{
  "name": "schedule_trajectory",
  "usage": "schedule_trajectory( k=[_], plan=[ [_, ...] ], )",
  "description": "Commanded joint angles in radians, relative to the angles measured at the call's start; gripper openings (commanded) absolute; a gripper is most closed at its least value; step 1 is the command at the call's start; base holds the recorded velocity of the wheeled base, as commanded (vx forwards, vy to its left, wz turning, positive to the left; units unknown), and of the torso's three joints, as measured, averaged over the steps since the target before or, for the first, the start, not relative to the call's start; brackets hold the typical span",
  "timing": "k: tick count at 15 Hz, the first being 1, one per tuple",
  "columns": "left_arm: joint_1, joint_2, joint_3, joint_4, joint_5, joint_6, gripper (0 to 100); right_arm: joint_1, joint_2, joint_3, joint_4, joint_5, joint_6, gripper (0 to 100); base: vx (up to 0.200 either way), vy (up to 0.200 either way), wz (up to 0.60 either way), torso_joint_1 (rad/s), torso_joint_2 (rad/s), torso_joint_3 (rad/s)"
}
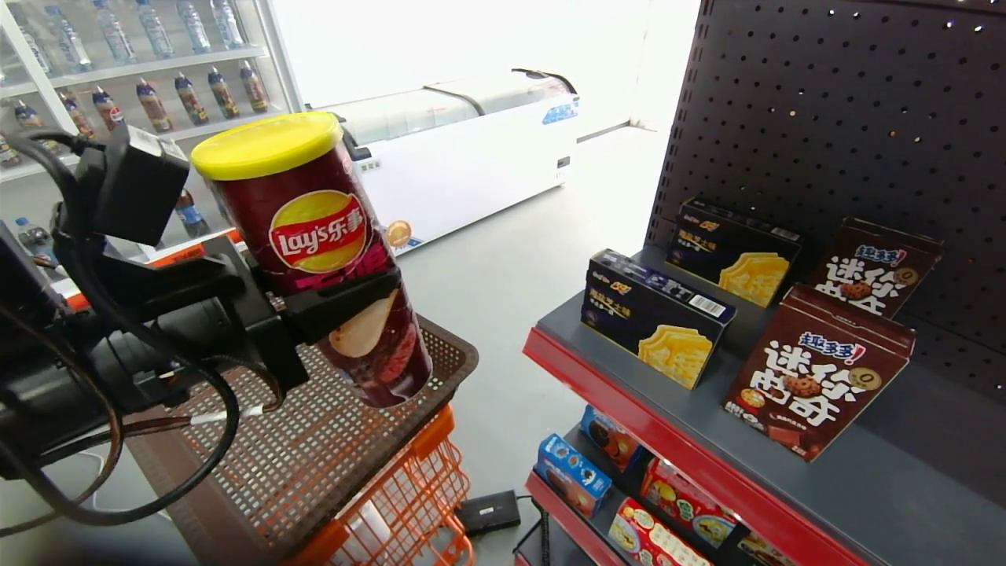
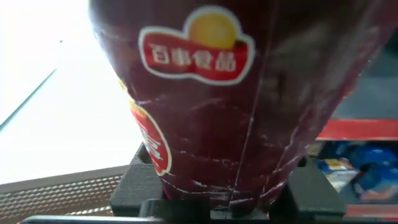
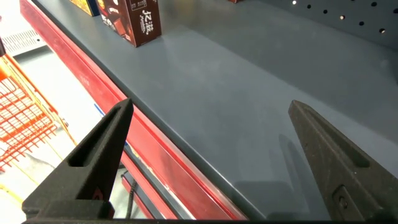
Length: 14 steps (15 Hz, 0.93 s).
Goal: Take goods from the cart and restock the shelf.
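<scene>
1. Can of chips (image 1: 306,212), dark red with a yellow lid, is in the air at the left, above the cart (image 1: 409,487), and touches nothing else.
2. We see the left gripper (image 1: 346,303) with its jaws closed around the lower half of the can. The lid end is up and the can leans slightly. The left wrist view shows the can (image 2: 236,112) filling the space between the two black jaws of the left gripper (image 2: 224,199).
3. The cart has an orange wire frame and a brown mesh basket (image 1: 314,464) on top. The base of the can hangs over the basket's far right corner.
4. The shelf (image 1: 904,472) stands at the right, well apart from the can. It has a grey board with a red front edge and a dark pegboard back.
5. On that board we count two dark boxes with a yellow cracker picture (image 1: 656,318) and two brown cookie boxes (image 1: 817,369). Each pair stands one behind the other.
6. Below, a lower shelf level holds blue boxes (image 1: 574,472) and other colourful packs.
7. The right gripper (image 3: 211,106) hangs over a bare stretch of the shelf (image 3: 205,56). Its jaws are spread wide and hold nothing. A brown box (image 3: 134,22) stands farther along the board.
</scene>
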<state>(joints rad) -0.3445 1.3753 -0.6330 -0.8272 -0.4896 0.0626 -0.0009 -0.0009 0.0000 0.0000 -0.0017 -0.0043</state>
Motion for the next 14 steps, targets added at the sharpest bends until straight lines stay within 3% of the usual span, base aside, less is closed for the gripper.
schedule_trajectory(
  k=[1,3,6,8,10,11,14],
  plan=[
    [0.004,-0.048,0.033,-0.001,-0.014,-0.004,0,-0.001,0.001,0.0,0.0,0.0,0.0,100,0.0,0.0,0.0,0.0,0.0,0.0],
    [0.004,-0.056,0.039,0.0,0.029,-0.003,0,-0.001,0.001,0.0,0.0,0.0,0.0,100,0.0,0.0,0.0,0.0,0.0,0.0],
    [0.001,-0.09,0.075,0.002,0.032,-0.015,0,-0.001,0.001,0.0,0.0,0.0,0.0,100,0.0,0.0,0.0,0.0,0.0,0.0],
    [-0.028,-0.116,0.104,0.014,0.031,-0.043,0,-0.001,0.001,0.0,0.0,0.0,0.0,100,0.0,0.0,0.0,0.0,0.0,0.0],
    [-0.05,-0.128,0.114,0.031,0.031,-0.043,0,-0.001,0.001,0.0,0.0,0.0,0.0,100,0.0,0.0,0.0,0.0,0.0,0.0],
    [-0.093,-0.13,0.113,0.033,0.032,-0.044,0,-0.001,0.001,0.0,0.0,0.0,0.0,100,0.0,0.0,0.0,0.0,0.0,0.0],
    [-0.103,-0.131,0.101,0.076,0.029,-0.05,0,-0.001,0.001,0.0,0.0,0.0,0.0,100,0.0,0.0,0.0,0.0,0.0,0.0]
  ],
)
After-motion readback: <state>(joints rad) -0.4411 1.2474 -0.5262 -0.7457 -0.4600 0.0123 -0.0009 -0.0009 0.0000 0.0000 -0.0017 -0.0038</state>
